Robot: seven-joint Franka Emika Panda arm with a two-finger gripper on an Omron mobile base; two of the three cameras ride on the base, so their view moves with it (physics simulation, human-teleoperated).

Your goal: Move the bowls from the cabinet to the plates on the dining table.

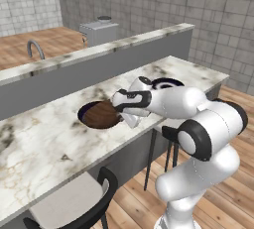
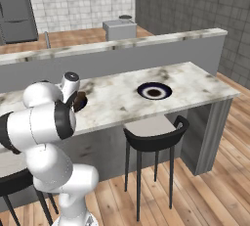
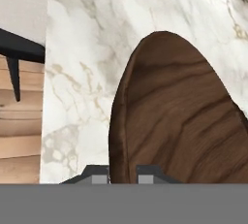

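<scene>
At centre frame the gripper [image 3: 122,173] is clamped on the wooden bowl's [image 3: 179,116] rim, over the plate [image 1: 85,110].

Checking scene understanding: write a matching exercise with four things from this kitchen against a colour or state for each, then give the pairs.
1. wooden bowl
2. plate
3. stool
4. dining table

A. black frame, pale seat
B. dark brown, its rim between the shut jaws
C. white and brown marble
D. navy rim, nothing on it

Pairs: 1-B, 2-D, 3-A, 4-C
</scene>
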